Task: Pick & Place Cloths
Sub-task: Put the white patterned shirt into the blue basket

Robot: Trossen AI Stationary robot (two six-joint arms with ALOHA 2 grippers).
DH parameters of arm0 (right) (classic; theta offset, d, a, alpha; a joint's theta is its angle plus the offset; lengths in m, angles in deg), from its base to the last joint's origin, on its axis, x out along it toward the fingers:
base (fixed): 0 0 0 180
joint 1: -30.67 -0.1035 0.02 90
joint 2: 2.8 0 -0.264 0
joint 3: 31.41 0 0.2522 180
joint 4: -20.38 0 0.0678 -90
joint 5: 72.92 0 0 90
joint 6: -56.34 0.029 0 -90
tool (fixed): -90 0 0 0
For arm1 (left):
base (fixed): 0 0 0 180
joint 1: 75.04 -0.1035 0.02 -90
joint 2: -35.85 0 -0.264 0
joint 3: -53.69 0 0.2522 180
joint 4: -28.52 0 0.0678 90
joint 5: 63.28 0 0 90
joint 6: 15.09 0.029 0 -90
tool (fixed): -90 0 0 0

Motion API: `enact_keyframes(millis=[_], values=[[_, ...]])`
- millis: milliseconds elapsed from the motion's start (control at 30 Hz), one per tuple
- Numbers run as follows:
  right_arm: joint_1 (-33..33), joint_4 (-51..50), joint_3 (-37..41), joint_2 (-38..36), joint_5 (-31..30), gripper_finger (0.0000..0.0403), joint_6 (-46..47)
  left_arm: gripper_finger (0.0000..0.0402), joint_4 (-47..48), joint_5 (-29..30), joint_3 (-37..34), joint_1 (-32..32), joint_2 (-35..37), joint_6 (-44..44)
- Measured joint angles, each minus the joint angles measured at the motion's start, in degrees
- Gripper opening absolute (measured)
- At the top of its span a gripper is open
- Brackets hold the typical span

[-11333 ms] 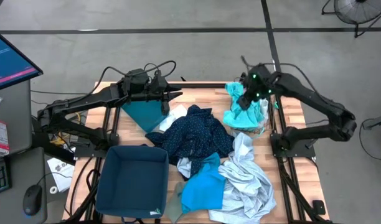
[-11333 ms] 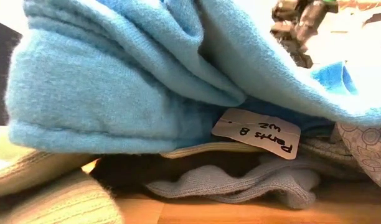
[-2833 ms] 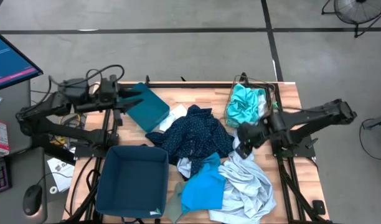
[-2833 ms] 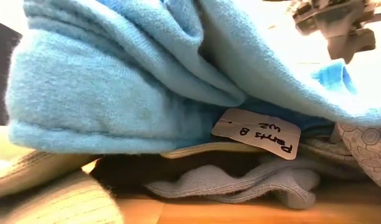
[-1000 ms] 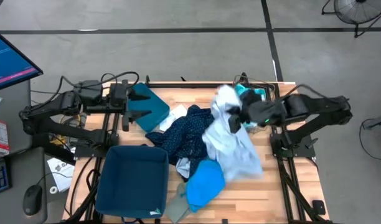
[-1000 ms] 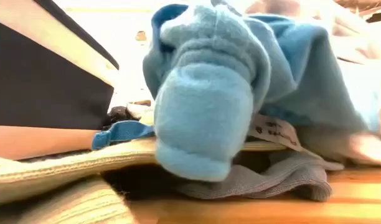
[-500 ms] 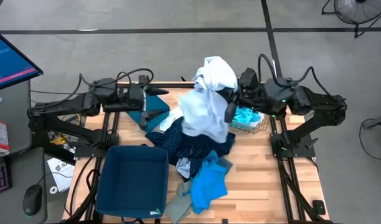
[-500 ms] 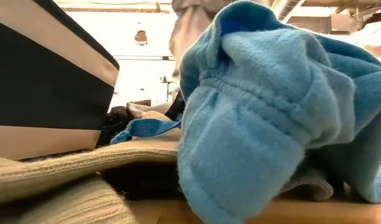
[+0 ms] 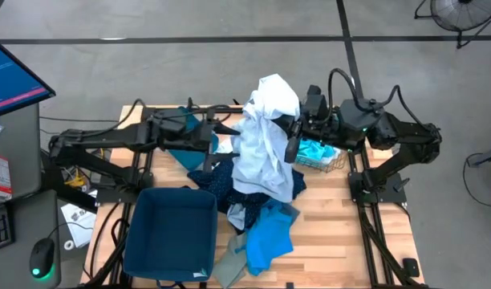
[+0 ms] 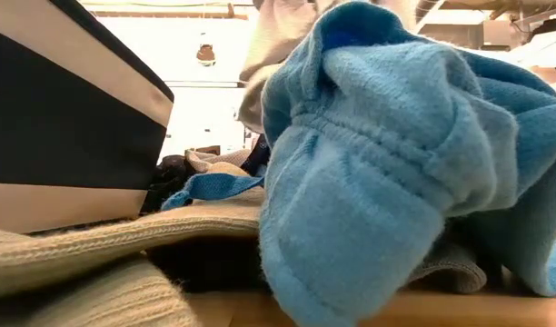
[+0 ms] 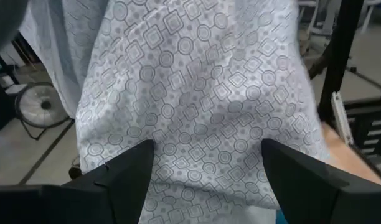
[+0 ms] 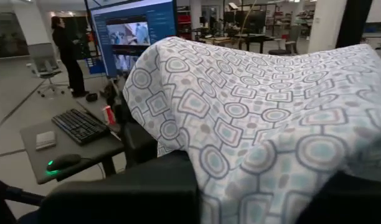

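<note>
The pale grey-blue patterned cloth (image 9: 265, 136) hangs high over the table's middle, draped over my right gripper (image 9: 293, 138), which is shut on it. My left gripper (image 11: 206, 180) stands open just left of the hanging cloth, its fingers pointing at the fabric (image 11: 203, 93); whether they touch it, I cannot tell. The navy dotted cloth (image 9: 217, 178) lies under the hanging one. The bright blue cloth (image 9: 265, 233) and a small grey-green cloth (image 9: 229, 266) lie toward the near edge. A turquoise-and-white cloth (image 9: 316, 149) sits in the wire basket. My right gripper is shut on the pale cloth's upper part (image 12: 253, 124), coming level from the table's right side. The fabric drapes over the fingers and hides the place of contact. The cloth hangs slack below, its lower end (image 9: 269, 189) free above the navy cloth.
A dark-blue bin (image 9: 169, 233) stands at the near left, and a teal bin (image 9: 184, 150) sits under my left arm. The wire basket (image 9: 335, 160) stands at the far right. In the low view the bright blue fleece (image 10: 378, 182) fills the foreground.
My right gripper has risen and gone toward the far edge and the left, lifting the pale cloth off the pile; its lower end is up too. The bright blue cloth has shifted as the pale one left. My left gripper has gone right, toward the hanging cloth.
</note>
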Motion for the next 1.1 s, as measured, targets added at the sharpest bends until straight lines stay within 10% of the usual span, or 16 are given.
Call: enact_keyframes(millis=[500, 1100], values=[[-1.19, 0.19, 0.07, 3.89, 6.07, 0.0009, 1.09, 0.0351, -18.27, -1.15, 0.00, 0.07, -14.21, -3.11], [-6.82, -6.51, 0.04, -6.27, 0.34, 0.0010, -0.46, 0.0345, -22.20, -2.28, 0.04, 0.64, -5.11, -5.85]])
